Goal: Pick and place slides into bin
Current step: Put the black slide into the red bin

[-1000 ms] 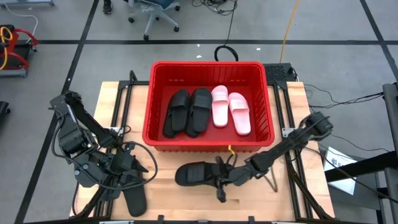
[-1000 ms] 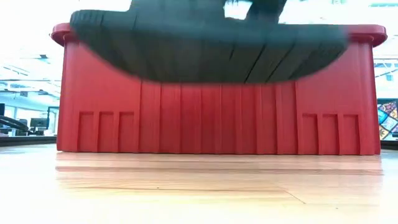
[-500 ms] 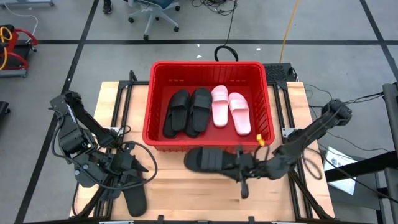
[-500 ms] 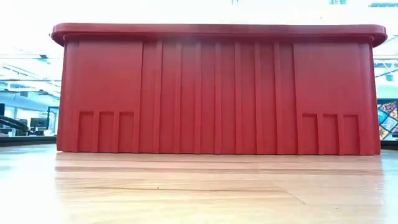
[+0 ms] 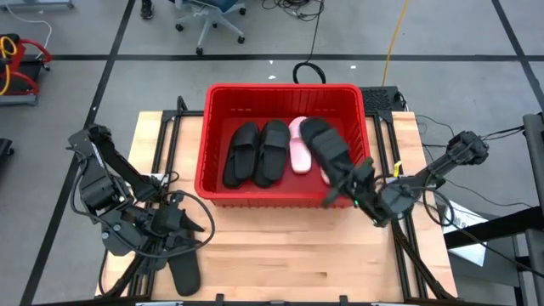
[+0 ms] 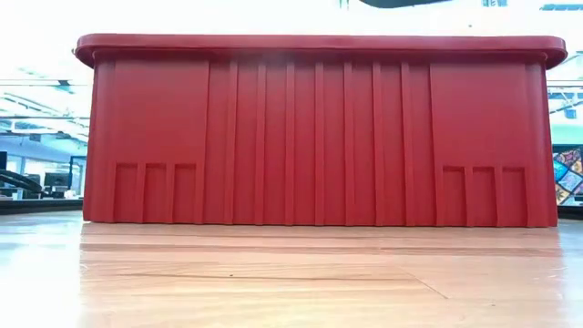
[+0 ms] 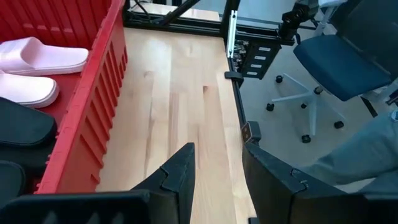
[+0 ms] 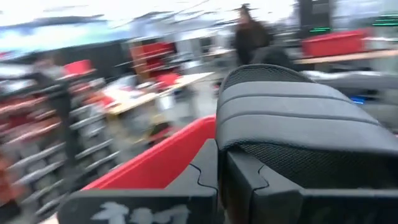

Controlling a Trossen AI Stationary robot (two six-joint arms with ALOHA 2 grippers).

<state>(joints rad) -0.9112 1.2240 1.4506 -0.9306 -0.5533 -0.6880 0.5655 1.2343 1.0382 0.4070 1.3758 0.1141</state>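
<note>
Four slides lie inside the bin [image 5: 219, 178], a fifth black slide [image 5: 326, 144] hangs above its right half clamped in the shut right claw [image 5: 353, 180], and apparently one remains beside the open, empty left claw [image 5: 194, 226].

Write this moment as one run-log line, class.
right gripper: shut on black slide, over bin | left gripper: open, waiting | one black slide on table
</note>
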